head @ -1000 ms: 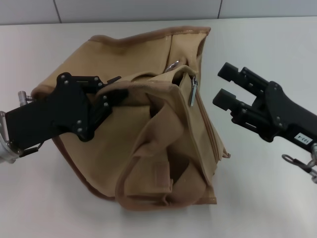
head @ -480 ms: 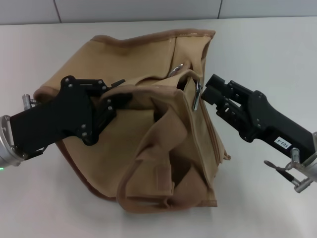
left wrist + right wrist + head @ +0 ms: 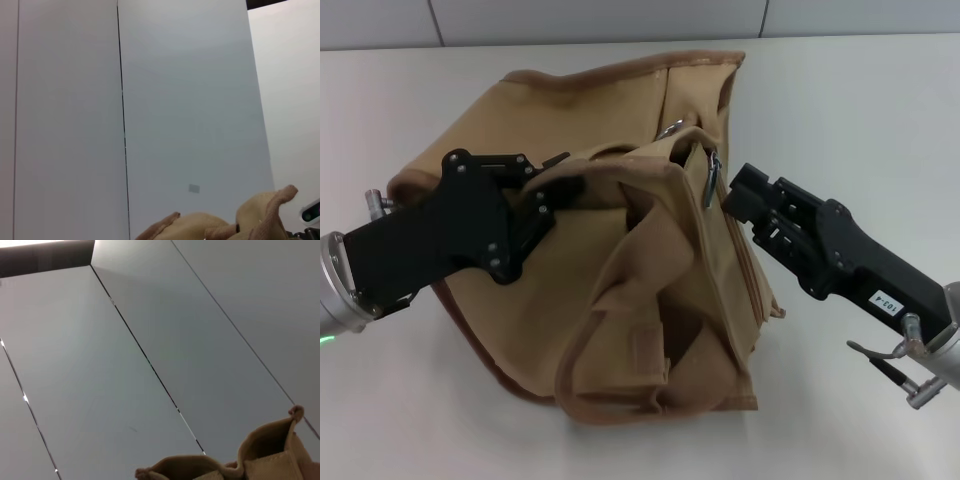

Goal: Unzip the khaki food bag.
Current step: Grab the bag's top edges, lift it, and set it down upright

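One khaki food bag (image 3: 620, 290) slumps on the white table (image 3: 860, 110), tan canvas crumpled, brown piping along its edges, silver zipper pull (image 3: 711, 178) dangling near the top. The left gripper (image 3: 552, 188) pinches the bag's upper fabric. The right gripper (image 3: 738, 195) reaches in low beside the pull; its closure cannot be told.

Lab: bare white table (image 3: 880, 110), panelled wall (image 3: 190, 100)

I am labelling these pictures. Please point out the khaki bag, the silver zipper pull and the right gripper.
khaki food bag (image 3: 560, 290): head view, flat side panel.
silver zipper pull (image 3: 712, 176): head view, hanging metal tab.
right gripper (image 3: 740, 195): head view, at its fingertips, beside the pull.
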`<state>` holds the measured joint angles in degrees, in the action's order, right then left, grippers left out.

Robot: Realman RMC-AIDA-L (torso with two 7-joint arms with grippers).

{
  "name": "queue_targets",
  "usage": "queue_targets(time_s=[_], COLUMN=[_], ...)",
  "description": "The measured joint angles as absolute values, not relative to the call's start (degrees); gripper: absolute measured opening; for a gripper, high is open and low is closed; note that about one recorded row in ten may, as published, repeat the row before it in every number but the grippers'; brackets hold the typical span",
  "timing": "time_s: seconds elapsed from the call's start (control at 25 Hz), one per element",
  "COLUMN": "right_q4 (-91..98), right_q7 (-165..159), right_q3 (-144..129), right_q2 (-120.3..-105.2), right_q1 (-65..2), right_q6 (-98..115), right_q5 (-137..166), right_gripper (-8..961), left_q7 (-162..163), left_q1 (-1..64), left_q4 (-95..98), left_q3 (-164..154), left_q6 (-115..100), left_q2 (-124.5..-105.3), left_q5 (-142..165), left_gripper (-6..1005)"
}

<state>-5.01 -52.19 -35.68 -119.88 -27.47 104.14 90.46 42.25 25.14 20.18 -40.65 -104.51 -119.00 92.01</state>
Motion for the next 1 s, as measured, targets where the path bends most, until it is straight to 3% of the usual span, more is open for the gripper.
queue_targets(time_s=[1.0], right_q4=[-6.6], right_q7=[-67.8], right_q3=[-36.7], right_q2=[-119.82], right_q1=[-31.4], right_q6=[101.2], right_q5=[92.4], right_gripper=[377], left_q7=[39.1], left_q1=[25.8], left_q4=[17.8], left_q3=[-41.2], left_q6=[-104.4], left_q2=[-119.08], left_q5=[91.7], left_gripper=[56])
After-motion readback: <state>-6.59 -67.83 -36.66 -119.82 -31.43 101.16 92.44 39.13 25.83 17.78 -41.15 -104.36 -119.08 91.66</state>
